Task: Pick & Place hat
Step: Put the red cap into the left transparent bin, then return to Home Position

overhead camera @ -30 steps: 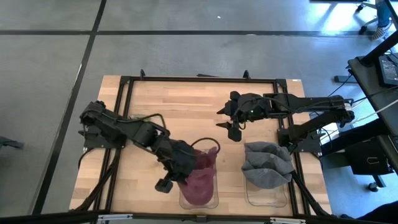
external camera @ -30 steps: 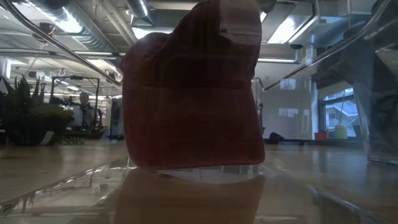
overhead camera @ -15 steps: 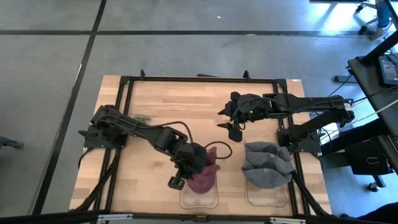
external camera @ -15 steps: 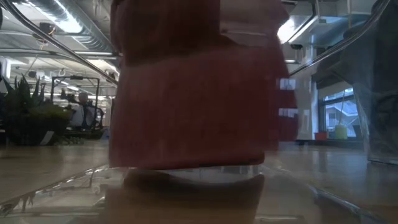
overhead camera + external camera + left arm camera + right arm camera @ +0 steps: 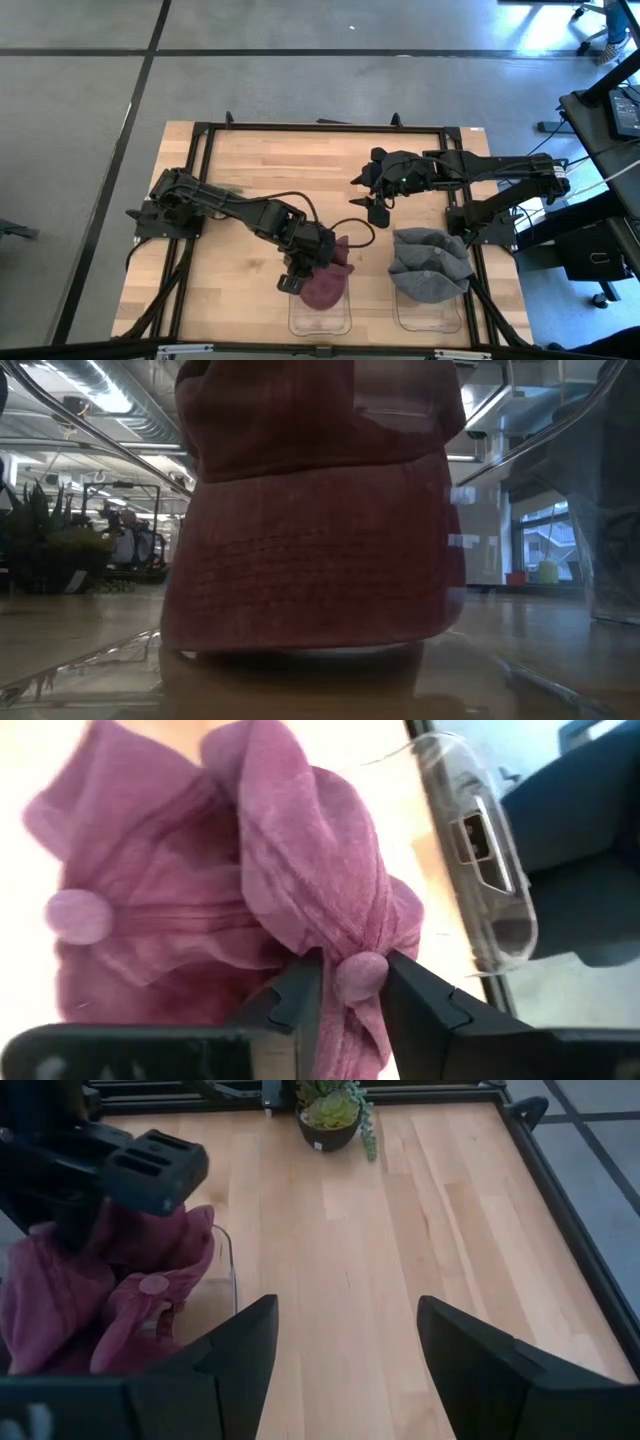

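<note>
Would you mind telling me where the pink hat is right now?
In the high view the pink hat sits at the near table edge, over the left clear tray, pinched by the left pincer, left of the grey hat.

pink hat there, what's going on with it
The left pincer is shut on a fold of the pink hat, holding it over the left of two clear bins at the table's near edge. The hat is bunched at the bin's rim, not released. The grey hat sits on the other bin. The right pincer waits open above the table's middle, holding nothing.
</note>
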Available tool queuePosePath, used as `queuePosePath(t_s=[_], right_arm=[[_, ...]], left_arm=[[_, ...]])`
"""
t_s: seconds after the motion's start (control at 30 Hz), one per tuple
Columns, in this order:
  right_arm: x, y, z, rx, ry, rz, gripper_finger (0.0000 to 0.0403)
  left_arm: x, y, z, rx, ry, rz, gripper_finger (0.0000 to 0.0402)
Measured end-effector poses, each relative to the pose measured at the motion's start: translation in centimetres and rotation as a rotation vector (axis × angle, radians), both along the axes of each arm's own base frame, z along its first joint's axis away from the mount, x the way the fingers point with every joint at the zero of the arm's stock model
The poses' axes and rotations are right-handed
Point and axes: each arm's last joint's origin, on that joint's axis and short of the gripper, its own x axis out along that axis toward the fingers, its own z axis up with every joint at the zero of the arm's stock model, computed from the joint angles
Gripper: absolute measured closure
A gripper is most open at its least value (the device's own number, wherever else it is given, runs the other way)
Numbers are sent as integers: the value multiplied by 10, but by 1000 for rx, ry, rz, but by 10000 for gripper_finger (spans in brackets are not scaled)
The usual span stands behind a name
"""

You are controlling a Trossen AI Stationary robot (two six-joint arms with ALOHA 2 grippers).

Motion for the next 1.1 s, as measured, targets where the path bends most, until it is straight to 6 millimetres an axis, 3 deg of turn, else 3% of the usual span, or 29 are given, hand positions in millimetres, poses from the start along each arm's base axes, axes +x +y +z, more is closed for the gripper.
queuePosePath(t_s=[0.3, 0.63, 0.9, 1.0, 1.1], right_arm=[[0, 0, -1, 33, 5, -24, 163], [-3, 0, -3, 46, 38, -36, 163], [-27, 16, 7, 60, 48, 18, 163], [-43, 31, 15, 39, -4, 56, 163], [-61, 44, 7, -9, -92, 18, 163]], left_arm=[[1, 4, 2, 21, -18, 5, 249], [-16, 25, 33, -21, -78, 102, 238], [-53, 49, 58, -15, -284, 129, 236], [-82, 57, 58, -7, -378, 167, 236], [-116, 62, 53, -20, -505, 198, 237]])
